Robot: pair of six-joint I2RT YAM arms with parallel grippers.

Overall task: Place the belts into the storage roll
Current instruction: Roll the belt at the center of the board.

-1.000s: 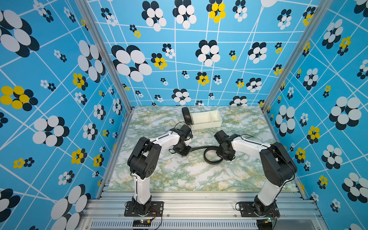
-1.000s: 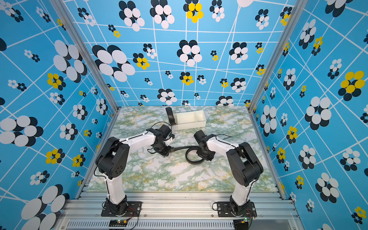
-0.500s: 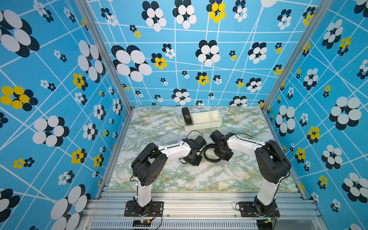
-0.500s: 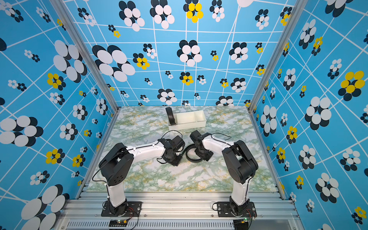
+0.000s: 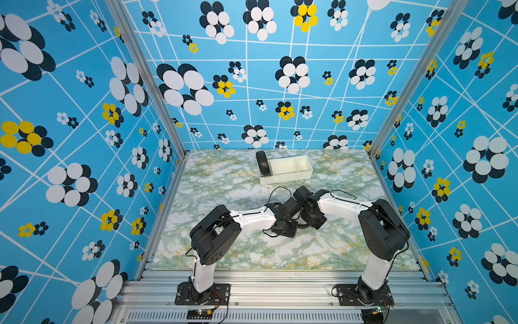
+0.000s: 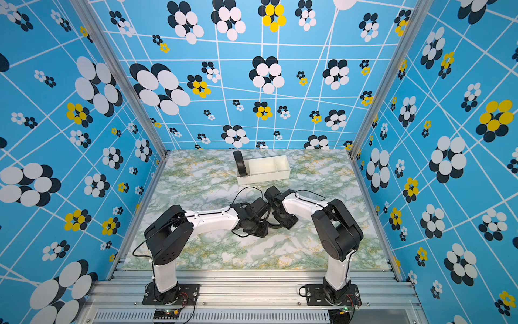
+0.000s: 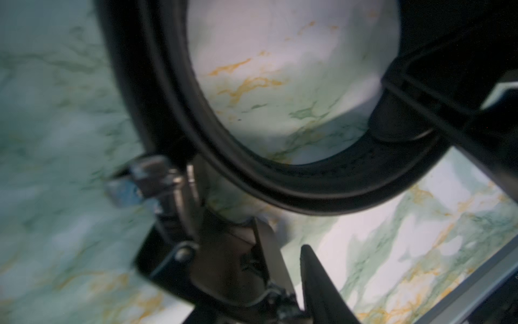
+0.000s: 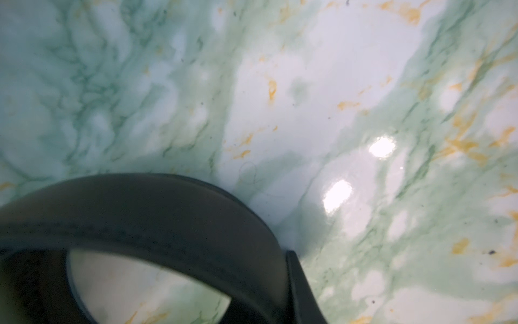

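One belt (image 5: 263, 165) (image 6: 241, 165), a black coil, stands on edge in the left end of the off-white storage roll (image 5: 291, 176) (image 6: 266, 175). The other belt (image 7: 280, 188) (image 8: 157, 213) lies as a loose loop on the marble table between both grippers, mostly hidden under them in both top views. My right gripper (image 5: 315, 221) (image 8: 283, 280) is shut on that loop's band. My left gripper (image 5: 288, 227) (image 7: 286, 252) is at the belt's metal buckle end (image 7: 229, 266), open, with a strip of table showing between one finger (image 7: 316, 280) and the buckle.
The two wrists nearly touch at the table's middle, in front of the storage roll. Thin black cables (image 5: 276, 193) arc over the left wrist. Patterned blue walls close in the left, right and back; an aluminium rail (image 5: 280, 283) runs along the front edge.
My left gripper has swept right and slightly back toward my base with the belt's buckle end, closing the strap into a loop beside the right gripper, and its jaws have just widened. The right gripper shifted slightly left.
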